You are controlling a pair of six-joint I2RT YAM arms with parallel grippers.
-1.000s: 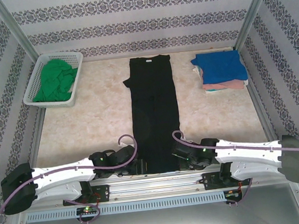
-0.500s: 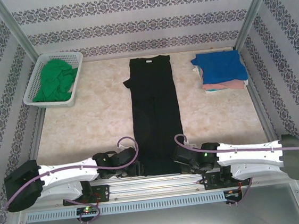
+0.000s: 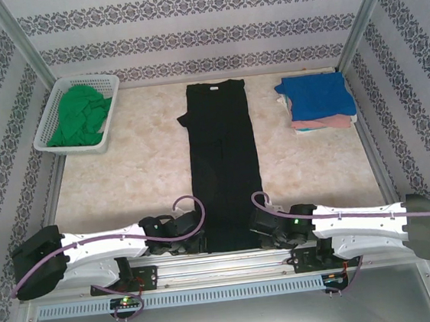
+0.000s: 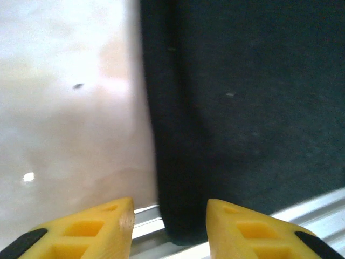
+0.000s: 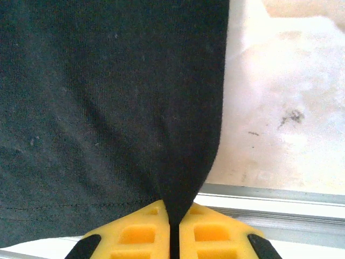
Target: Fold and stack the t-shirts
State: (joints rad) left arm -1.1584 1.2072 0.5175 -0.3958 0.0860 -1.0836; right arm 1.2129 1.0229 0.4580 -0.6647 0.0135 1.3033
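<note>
The black t-shirt (image 3: 223, 160) lies as a long narrow strip down the middle of the table, its hem at the near edge. My right gripper (image 3: 259, 230) is at the near right corner. In the right wrist view the gripper (image 5: 174, 229) is shut on a pinched fold of the black cloth (image 5: 108, 97). My left gripper (image 3: 203, 241) is at the near left corner. In the left wrist view the gripper (image 4: 170, 229) is open, its yellow fingers (image 4: 91, 232) either side of the black cloth's (image 4: 242, 108) hanging corner. A green t-shirt (image 3: 80, 117) sits in the basket; a blue t-shirt (image 3: 317, 92) lies folded on a pink one (image 3: 323, 124).
The white lattice basket (image 3: 83, 149) stands at the far left. The folded stack sits at the far right by the frame post. A metal rail (image 3: 225, 261) runs along the table's near edge under the shirt's hem. Bare tabletop (image 3: 125, 186) flanks the black strip.
My left arm has kept its gripper at the shirt's near left corner, and its jaws have narrowed. The right gripper has stayed shut on the cloth.
</note>
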